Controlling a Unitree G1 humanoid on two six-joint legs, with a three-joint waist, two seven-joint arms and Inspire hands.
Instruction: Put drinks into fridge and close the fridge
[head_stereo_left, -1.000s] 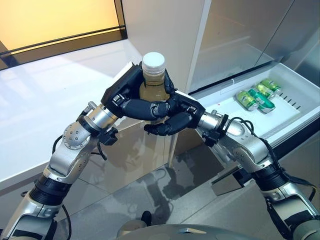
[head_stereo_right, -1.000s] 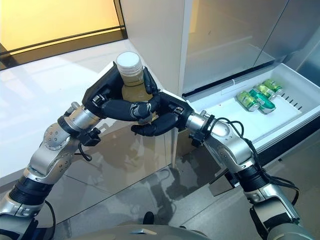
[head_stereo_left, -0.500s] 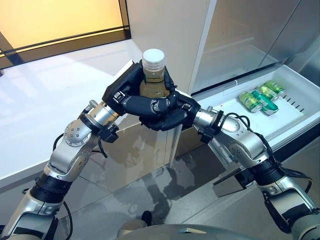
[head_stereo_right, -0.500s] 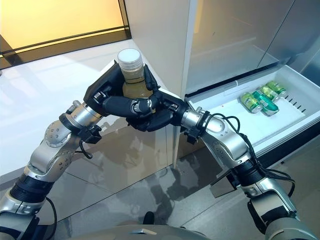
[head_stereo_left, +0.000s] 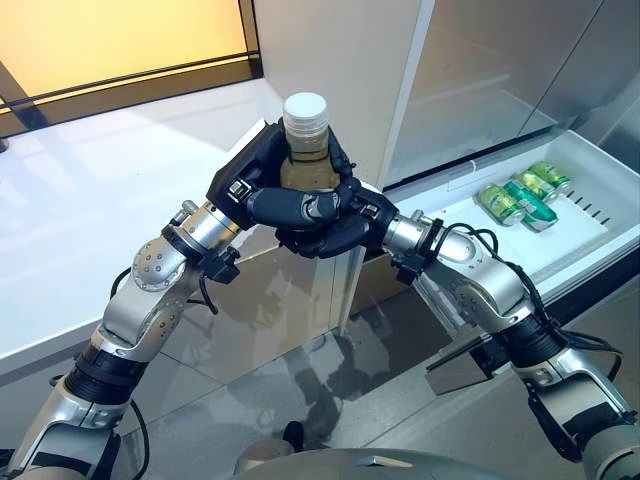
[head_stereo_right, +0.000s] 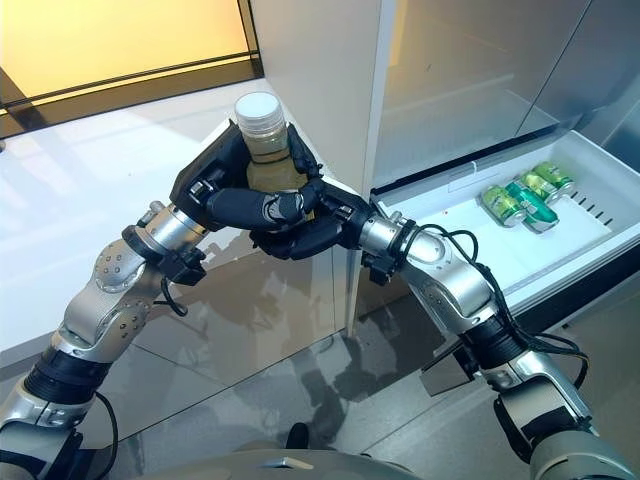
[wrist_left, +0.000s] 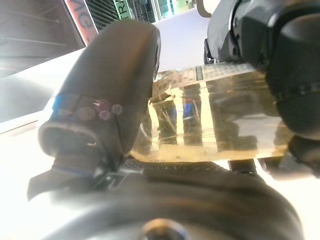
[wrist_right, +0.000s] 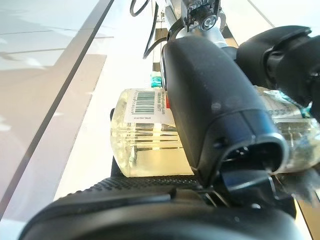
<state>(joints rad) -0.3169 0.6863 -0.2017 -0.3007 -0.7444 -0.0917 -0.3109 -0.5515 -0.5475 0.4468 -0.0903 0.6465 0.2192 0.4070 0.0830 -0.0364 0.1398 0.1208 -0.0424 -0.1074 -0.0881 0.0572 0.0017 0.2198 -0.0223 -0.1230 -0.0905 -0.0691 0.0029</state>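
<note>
A bottle (head_stereo_left: 305, 160) of pale yellow drink with a white cap stands upright in the air in front of a white cabinet corner. My left hand (head_stereo_left: 250, 185) is curled round its body from the left. My right hand (head_stereo_left: 335, 232) is curled round its lower part from the right, just under the left hand's fingers. In the left wrist view the bottle (wrist_left: 210, 125) lies past the thumb (wrist_left: 110, 90). In the right wrist view the bottle (wrist_right: 145, 135) lies under the thumb (wrist_right: 215, 100). The fridge drawer (head_stereo_left: 590, 245) stands open at the right.
Green cans (head_stereo_left: 515, 198) lie in the open white drawer. A white counter (head_stereo_left: 90, 210) runs along the left. A tall white cabinet panel (head_stereo_left: 330, 50) and a grey fridge front (head_stereo_left: 480, 70) stand behind. A grey tiled floor (head_stereo_left: 330, 400) lies below.
My right hand has moved slightly left and its fingers have closed round the bottle's lower part. The left hand keeps its hold on the bottle.
</note>
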